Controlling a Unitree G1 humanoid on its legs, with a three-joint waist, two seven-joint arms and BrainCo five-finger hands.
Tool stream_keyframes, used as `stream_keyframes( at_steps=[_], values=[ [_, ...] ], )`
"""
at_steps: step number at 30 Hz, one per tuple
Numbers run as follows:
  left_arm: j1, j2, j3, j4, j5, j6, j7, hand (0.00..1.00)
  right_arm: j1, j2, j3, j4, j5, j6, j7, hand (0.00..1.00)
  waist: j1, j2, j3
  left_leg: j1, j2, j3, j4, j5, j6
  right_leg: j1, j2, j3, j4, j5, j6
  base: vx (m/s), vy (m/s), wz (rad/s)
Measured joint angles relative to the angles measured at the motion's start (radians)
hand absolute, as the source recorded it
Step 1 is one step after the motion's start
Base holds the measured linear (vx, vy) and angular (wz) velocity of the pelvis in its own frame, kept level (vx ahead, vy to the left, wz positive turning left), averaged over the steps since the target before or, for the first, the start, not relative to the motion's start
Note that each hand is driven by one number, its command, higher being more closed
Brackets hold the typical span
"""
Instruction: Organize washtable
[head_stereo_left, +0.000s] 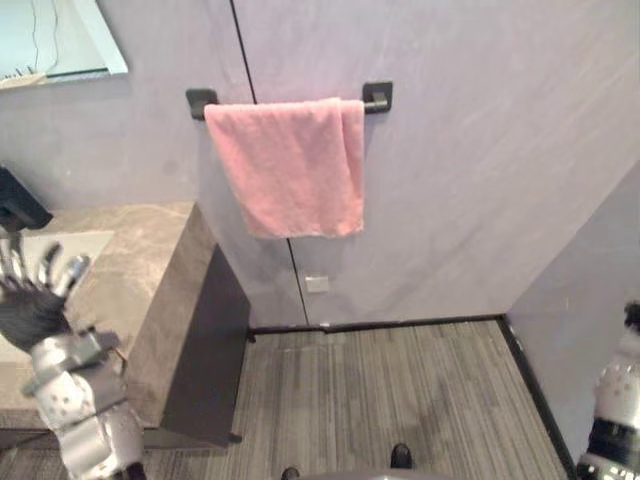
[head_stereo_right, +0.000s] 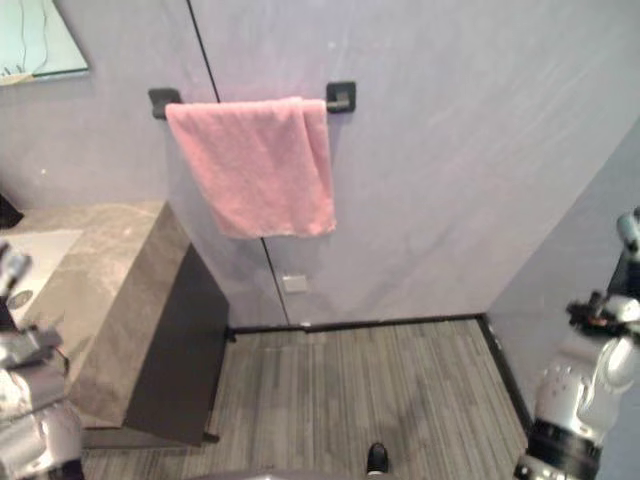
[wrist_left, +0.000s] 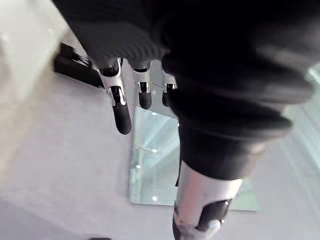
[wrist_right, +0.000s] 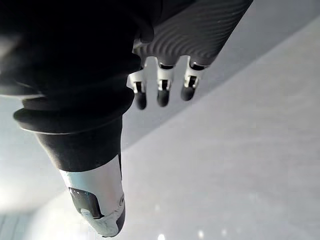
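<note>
- Hanging over the black towel bar (head_stereo_left: 377, 97) on the wall, the pink towel (head_stereo_left: 290, 165) is folded double and drapes fairly straight, well apart from the washstand and above the striped floor (head_stereo_left: 400, 400).
- The stone tabletop (head_stereo_left: 140, 270) sits at the robot's left, and the part in view carries no loose items. The pale sink basin (head_stereo_left: 60, 245) is set into it, and a mirror (head_stereo_left: 60, 40) hangs on the wall above.
- The left robot hand (head_stereo_left: 35, 310) is raised over the near edge of the tabletop. Its fingers (wrist_left: 120, 110) are spread and straight, and it holds nothing.
- The right robot hand (wrist_right: 162, 95) is off at the robot's right, near the side wall. Its fingers are relaxed and it is empty too.
- Judging by this, the towel step looks done, since the towel is on its bar and neither hand carries anything.
- What is left is hard to say. The far side of the tabletop runs out of view, so any bottles or cups to be tidied there cannot be seen. Both arms are raised alike, which does not show that the tabletop is the next thing to be worked on.
</note>
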Motion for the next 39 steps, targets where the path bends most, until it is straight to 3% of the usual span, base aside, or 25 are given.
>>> stream_keyframes(
  at_steps=[3,6,13,15,19,22,26,31,35,36,37,38,39],
  values=[
    [0.098,-0.105,-0.075,0.034,0.01,0.031,-0.007,0.0,0.105,0.122,-0.014,0.0,-0.036,0.006,-0.03,0.0,-0.002,0.003,-0.002,0.011,0.0,0.0,0.0,-0.002,0.003,0.012,0.0,0.0,0.0,-0.003,0.004,0.0,0.0,0.0],
    [0.127,-0.152,-0.129,0.12,-0.002,0.05,-0.026,0.0,0.177,0.202,0.005,-0.003,-0.114,0.017,-0.062,0.0,-0.002,0.008,-0.006,0.014,0.001,0.006,0.0,-0.003,0.005,0.013,0.001,0.0,0.0,-0.003,0.004,-0.02,-0.003,-0.03],
    [0.142,-0.187,-0.156,0.319,-0.005,0.063,-0.016,0.0,0.31,0.325,0.071,0.015,-0.184,0.035,-0.108,0.0,-0.002,0.017,-0.007,0.035,0.024,0.071,0.0,-0.007,0.011,0.023,0.012,0.001,0.0,-0.003,0.005,-0.02,-0.016,-0.07],
    [0.141,-0.191,-0.157,0.435,-0.015,0.066,-0.006,0.0,0.325,0.35,0.074,0.134,-0.182,0.036,-0.11,0.0,-0.001,0.019,-0.006,0.046,0.034,0.093,0.001,-0.007,0.011,0.03,0.018,0.001,0.0,-0.003,0.005,0.0,-0.025,-0.05],
    [0.139,-0.196,-0.17,0.689,0.021,0.076,0.001,0.0,0.344,0.354,0.103,0.42,-0.178,0.044,-0.109,0.0,-0.002,0.018,-0.005,0.064,0.037,0.093,0.001,-0.008,0.011,0.05,0.02,-0.006,0.004,-0.006,0.001,0.01,-0.006,0.04],
    [0.134,-0.196,-0.185,0.9,0.029,0.083,0.003,0.0,0.341,0.353,0.12,0.651,-0.239,0.09,-0.11,0.0,-0.002,0.013,-0.003,0.066,0.032,0.093,0.0,-0.008,0.011,0.053,0.017,-0.004,0.003,-0.006,0.0,0.0,0.001,0.01],
    [0.113,-0.194,-0.181,1.149,0.12,0.114,0.002,0.0,0.341,0.347,0.117,0.896,-0.334,0.13,-0.108,0.0,-0.002,-0.003,0.002,0.065,0.03,0.082,0.0,-0.008,0.012,0.054,0.017,0.002,0.0,-0.007,0.001,0.0,-0.002,0.02],
    [0.085,-0.155,-0.171,1.208,0.237,0.138,-0.005,0.0,0.324,0.33,0.107,1.013,-0.413,0.162,-0.106,0.0,-0.003,-0.018,0.019,0.064,0.028,0.06,0.0,-0.008,0.011,0.056,0.018,0.004,-0.001,-0.007,0.001,0.0,-0.003,0.01],
    [0.047,-0.103,-0.238,1.238,0.335,0.159,-0.028,0.0,0.292,0.304,0.127,1.063,-0.502,0.179,-0.102,0.0,-0.003,-0.029,0.042,0.063,0.028,0.032,0.0,-0.008,0.012,0.056,0.024,0.004,-0.001,-0.012,0.003,0.0,0.0,0.0],
    [0.042,-0.097,-0.252,1.241,0.344,0.159,-0.03,0.0,0.288,0.298,0.136,1.066,-0.516,0.183,-0.102,0.0,-0.003,-0.028,0.046,0.061,0.03,0.026,0.0,-0.008,0.012,0.056,0.027,0.005,-0.001,-0.023,0.012,-0.04,-0.029,0.05],
    [0.031,-0.089,-0.271,1.254,0.361,0.16,-0.039,0.0,0.281,0.284,0.154,1.07,-0.544,0.187,-0.099,0.0,-0.003,-0.008,0.059,0.054,0.05,0.015,-0.001,-0.009,0.013,0.055,0.041,0.005,-0.001,-0.051,0.031,-0.03,-0.07,0.14],
    [0.025,-0.076,-0.277,1.258,0.375,0.164,-0.051,0.0,0.269,0.27,0.161,1.085,-0.576,0.193,-0.086,0.0,-0.01,-0.014,0.066,0.05,0.057,0.002,-0.001,-0.007,0.01,0.055,0.052,0.011,0.024,-0.037,-0.005,-0.03,-0.07,0.26],
    [0.022,-0.065,-0.284,1.261,0.378,0.169,-0.057,0.0,0.267,0.276,0.164,1.094,-0.588,0.198,-0.081,0.0,-0.018,-0.042,0.066,0.05,0.046,-0.003,-0.001,-0.007,0.01,0.06,0.046,0.016,0.016,-0.039,-0.007,-0.03,-0.043,0.29]
  ],
)
